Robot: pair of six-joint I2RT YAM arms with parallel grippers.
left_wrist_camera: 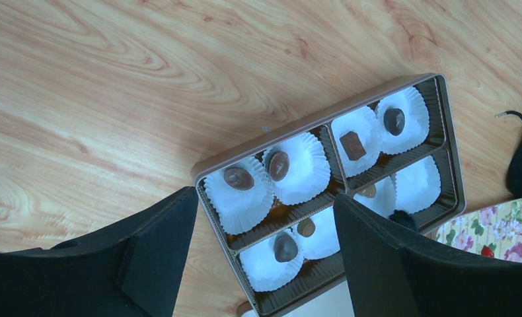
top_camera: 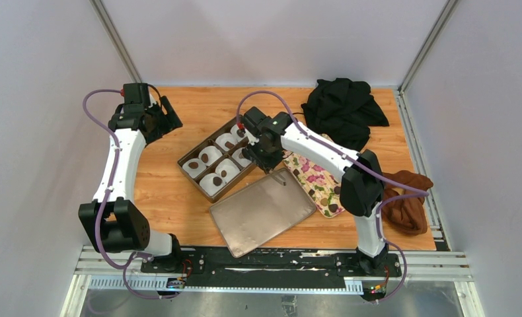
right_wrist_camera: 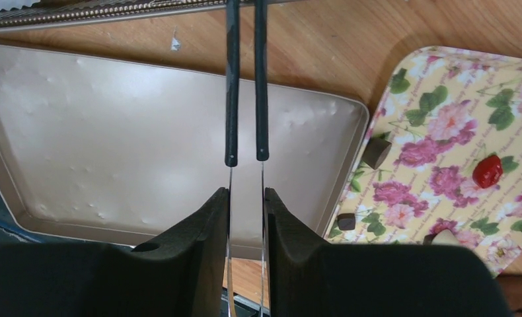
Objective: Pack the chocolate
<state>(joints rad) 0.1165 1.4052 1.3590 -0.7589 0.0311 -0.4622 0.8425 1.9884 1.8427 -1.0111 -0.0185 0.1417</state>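
Note:
A brown box (top_camera: 215, 162) with white paper cups holds several pieces of chocolate (left_wrist_camera: 238, 177), also seen as dark spots from above (top_camera: 216, 180). More chocolate (right_wrist_camera: 376, 152) lies on the flowered tray (right_wrist_camera: 456, 105) (top_camera: 318, 185), which sits right of the box. My right gripper (right_wrist_camera: 247, 191) is shut on thin metal tongs (right_wrist_camera: 245, 86) with black tips; the tips stand slightly apart with nothing between them, over the gold lid (right_wrist_camera: 113, 132). From above, the right gripper (top_camera: 266, 158) sits between box and tray. My left gripper (left_wrist_camera: 265, 205) is open above the wood left of the box, holding nothing.
The gold lid (top_camera: 261, 211) lies in front of the box. A black cloth (top_camera: 341, 109) is heaped at the back right. A rust-brown cloth (top_camera: 407, 198) lies at the right edge. My left gripper (top_camera: 156, 119) is at the back left, above bare wood.

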